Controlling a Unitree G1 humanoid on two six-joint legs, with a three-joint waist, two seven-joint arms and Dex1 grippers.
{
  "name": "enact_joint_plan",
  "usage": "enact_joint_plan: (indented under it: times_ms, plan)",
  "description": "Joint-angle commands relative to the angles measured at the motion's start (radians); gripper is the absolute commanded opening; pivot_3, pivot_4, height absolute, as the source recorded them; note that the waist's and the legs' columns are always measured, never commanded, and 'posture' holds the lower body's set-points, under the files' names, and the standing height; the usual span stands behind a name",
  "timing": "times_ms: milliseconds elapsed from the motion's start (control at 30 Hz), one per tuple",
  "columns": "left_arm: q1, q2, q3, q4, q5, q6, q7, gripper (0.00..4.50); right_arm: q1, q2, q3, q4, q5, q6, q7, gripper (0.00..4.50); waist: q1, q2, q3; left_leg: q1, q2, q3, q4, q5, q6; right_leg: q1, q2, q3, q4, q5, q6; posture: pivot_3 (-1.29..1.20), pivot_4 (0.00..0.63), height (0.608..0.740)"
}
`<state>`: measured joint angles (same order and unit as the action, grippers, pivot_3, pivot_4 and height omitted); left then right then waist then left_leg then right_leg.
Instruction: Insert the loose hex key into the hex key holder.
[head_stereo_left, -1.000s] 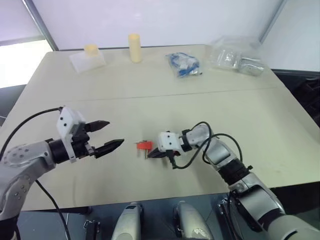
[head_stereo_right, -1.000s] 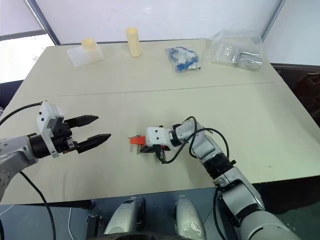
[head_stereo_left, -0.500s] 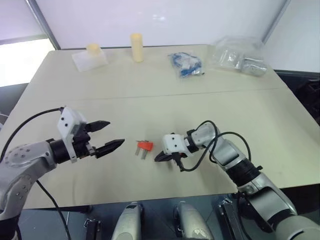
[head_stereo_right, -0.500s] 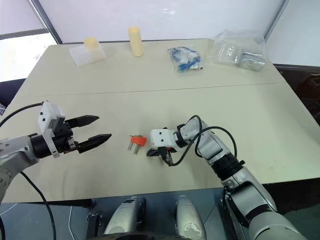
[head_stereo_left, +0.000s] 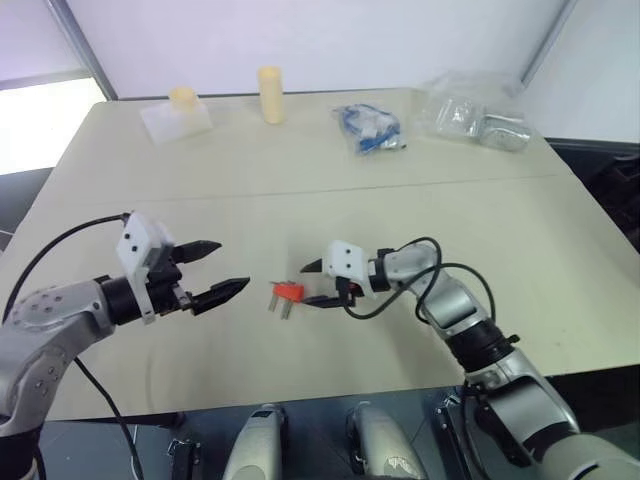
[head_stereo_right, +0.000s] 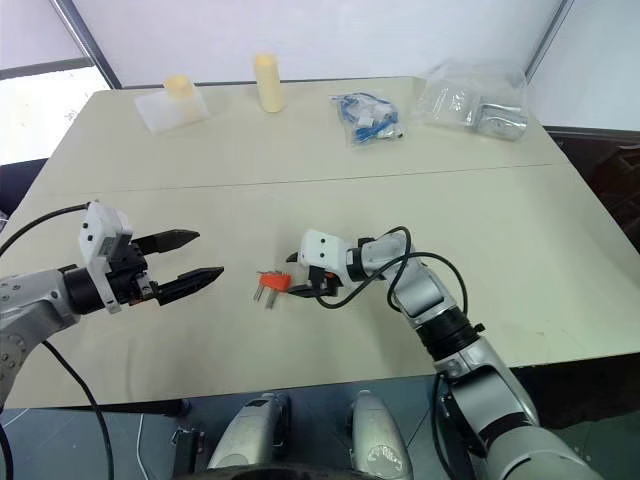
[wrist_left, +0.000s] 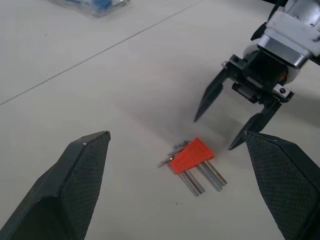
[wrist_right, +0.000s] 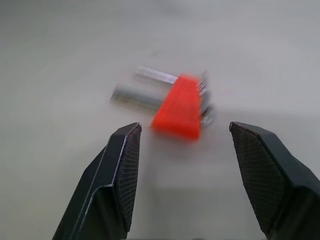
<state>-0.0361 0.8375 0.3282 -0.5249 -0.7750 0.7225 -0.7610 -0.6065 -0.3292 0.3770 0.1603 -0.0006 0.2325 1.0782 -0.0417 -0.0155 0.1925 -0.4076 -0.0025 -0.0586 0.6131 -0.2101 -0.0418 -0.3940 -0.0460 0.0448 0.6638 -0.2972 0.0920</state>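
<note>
The hex key holder (head_stereo_left: 288, 291), a small red-orange block, lies flat on the table near its front middle. Short grey metal keys stick out of two of its sides (wrist_left: 197, 177). I cannot tell the loose hex key apart from them. My right gripper (head_stereo_left: 312, 284) hovers just right of the holder, open, fingers pointing at it with nothing between them. In the right wrist view the holder (wrist_right: 179, 106) lies just beyond the spread fingertips (wrist_right: 127, 145). My left gripper (head_stereo_left: 230, 266) hangs open and empty a short way left of the holder.
At the table's far edge stand a pale yellow cylinder (head_stereo_left: 269, 95), a clear bag with a yellow item (head_stereo_left: 178, 112), a bag of blue parts (head_stereo_left: 368, 128) and crumpled clear bags (head_stereo_left: 470, 112). A seam (head_stereo_left: 350, 187) crosses the tabletop.
My right gripper, shut beside the holder a second ago, has drawn back a little, lifted and opened. The holder stays on the table. The left gripper has not moved.
</note>
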Motion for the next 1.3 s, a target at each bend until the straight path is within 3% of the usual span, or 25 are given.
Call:
enact_joint_plan:
  times_ms: [33,1167,1267,1300]
  plan:
    - [0.004,-0.001,0.007,-0.023,0.006,-0.021,-0.003,4.50,0.010,0.008,-0.013,-0.023,0.039,0.058,-0.002,2.88,0.002,0.000,0.000,0.000,0.000,0.000,0.000,0.000,0.000,0.000,0.000,0.000,0.000,0.000,0.000,0.00,0.150,0.740]
    - [0.002,0.010,0.018,-0.037,-0.004,-0.005,0.009,4.50,0.029,0.046,0.040,0.095,-0.010,0.000,-0.095,2.88,-0.002,0.000,0.000,0.000,0.000,0.000,0.000,0.000,0.000,0.000,0.001,0.000,0.001,0.000,0.000,0.00,0.150,0.740]
    - [0.000,0.010,0.017,-0.036,-0.003,-0.005,0.011,4.50,0.030,0.047,0.041,0.107,-0.028,-0.027,-0.118,2.14,-0.002,0.000,0.000,0.000,0.000,0.000,0.000,0.000,0.000,0.000,0.001,0.000,0.001,0.000,0.000,0.00,0.150,0.740]
    - [0.001,0.010,0.017,-0.037,-0.003,-0.005,0.011,4.50,0.030,0.047,0.041,0.110,-0.032,-0.036,-0.124,1.58,-0.002,0.000,0.000,0.000,0.000,0.000,0.000,0.000,0.000,0.000,0.001,0.000,0.001,0.000,0.000,0.00,0.150,0.740]
